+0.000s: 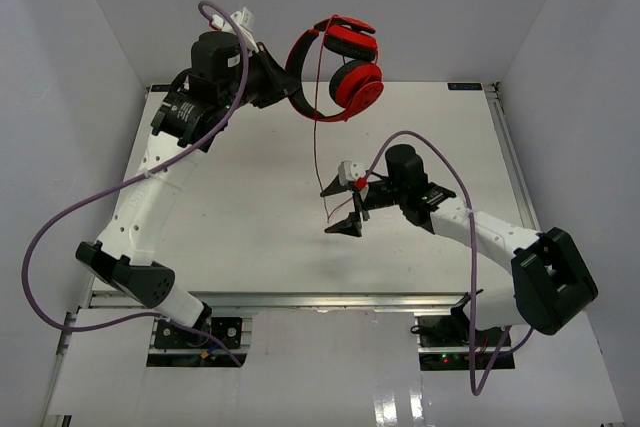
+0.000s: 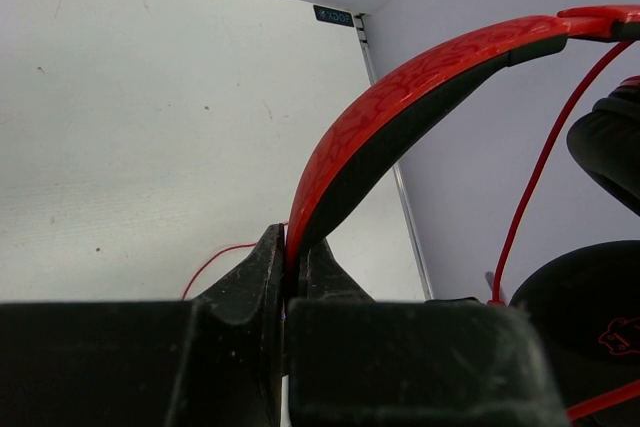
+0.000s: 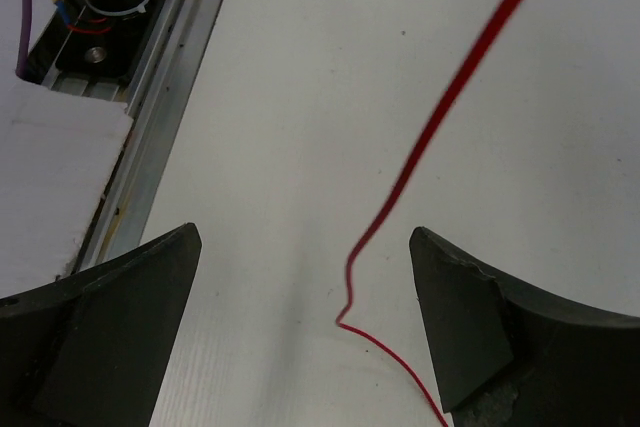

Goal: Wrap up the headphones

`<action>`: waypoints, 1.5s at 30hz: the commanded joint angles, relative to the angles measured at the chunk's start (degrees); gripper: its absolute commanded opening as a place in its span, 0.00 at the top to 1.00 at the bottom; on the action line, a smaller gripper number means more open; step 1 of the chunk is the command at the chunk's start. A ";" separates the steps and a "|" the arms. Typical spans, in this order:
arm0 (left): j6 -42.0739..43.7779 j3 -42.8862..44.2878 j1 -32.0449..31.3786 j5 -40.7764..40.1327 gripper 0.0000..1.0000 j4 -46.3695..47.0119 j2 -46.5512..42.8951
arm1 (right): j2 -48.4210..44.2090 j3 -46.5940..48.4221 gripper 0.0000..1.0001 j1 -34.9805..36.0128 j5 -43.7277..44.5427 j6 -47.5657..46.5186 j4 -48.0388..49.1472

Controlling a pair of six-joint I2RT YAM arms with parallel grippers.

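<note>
1. Lower centre of the overhead view, nearest me: the right claw (image 1: 338, 209) stands wide open well above the surface (image 1: 240, 207), with one finger on either side of the thin red cord (image 1: 317, 152). I'd say it is set there to catch the loose cord for winding.
2. From that wrist, the cord (image 3: 450, 97) passes between the spread fingers and touches neither. It kinks, then runs off the bottom edge. The plug is cut off and I can't find it anywhere.
3. Further back, upper centre: the headphones (image 1: 345, 62) hang in the air, well clear of the surface. They are probably held high so the cord dangles free.
4. Farthest, the left claw (image 1: 272, 82) is clamped on the headband (image 2: 400, 97). In its own view the earcups are cropped at the right edge.
</note>
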 commanded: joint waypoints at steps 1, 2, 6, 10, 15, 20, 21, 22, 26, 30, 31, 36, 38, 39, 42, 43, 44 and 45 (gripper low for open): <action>-2.58 3.60 0.35 1.79 1.00 2.73 -1.65 | 2.06 -0.66 0.06 1.66 -6.73 -6.43 1.91; -2.88 3.69 0.35 2.16 1.00 2.73 -1.75 | 2.72 -0.82 0.04 2.12 -5.23 -6.41 2.44; -3.97 3.84 0.35 3.36 1.00 2.89 -2.42 | 5.15 -0.27 0.13 2.25 -3.15 -4.12 6.09; -4.77 4.93 0.35 4.17 1.00 2.66 -3.08 | 9.12 1.79 0.25 2.54 -2.93 1.65 11.36; -4.82 7.58 0.35 4.30 1.00 0.97 -2.85 | 12.47 2.63 0.41 2.61 -2.07 5.15 15.12; -4.21 9.98 0.35 3.02 1.00 -0.17 -2.43 | 11.55 -1.58 0.71 2.28 -0.03 2.97 15.50; -4.33 9.82 0.35 3.27 1.00 0.09 -2.50 | 11.39 -2.33 0.78 2.11 0.45 2.80 15.61; -4.51 9.40 0.35 3.91 1.00 0.46 -2.64 | 11.16 -3.11 0.86 1.83 1.00 2.89 15.79; -2.89 7.05 0.35 6.52 1.00 1.73 -3.81 | 9.84 -4.08 0.92 -0.31 3.12 4.23 16.22; 5.34 0.84 0.35 10.78 1.00 4.68 -7.20 | 6.53 -3.02 0.92 -8.78 3.62 7.09 14.48; 7.20 -1.96 0.35 11.53 1.00 5.42 -8.60 | 5.57 -2.37 0.92 -11.29 3.49 6.87 13.33; 16.91 -14.23 0.35 13.45 1.00 9.38 -14.23 | 0.45 2.81 0.92 -18.01 4.92 -3.96 -3.75; 20.27 -18.88 0.35 12.24 1.00 11.02 -16.03 | -1.85 4.84 0.92 -19.57 4.93 -8.90 -9.15; 21.41 -20.06 0.35 11.87 1.00 11.62 -16.40 | -2.48 5.69 0.92 -19.86 5.15 -10.14 -12.01; 25.74 -23.56 0.35 12.64 1.00 13.67 -17.47 | -4.14 7.93 0.92 -20.13 7.80 -12.93 -15.79; 26.80 -24.26 0.31 13.38 1.00 14.05 -17.65 | -4.21 8.57 0.92 -20.16 9.04 -13.16 -16.76; 28.18 -24.94 0.24 14.12 1.00 14.16 -17.89 | -3.91 9.48 0.92 -20.34 10.19 -13.19 -17.29; 30.03 -25.71 0.17 14.98 1.00 14.16 -18.21 | -3.41 10.69 0.92 -20.78 11.33 -13.12 -18.53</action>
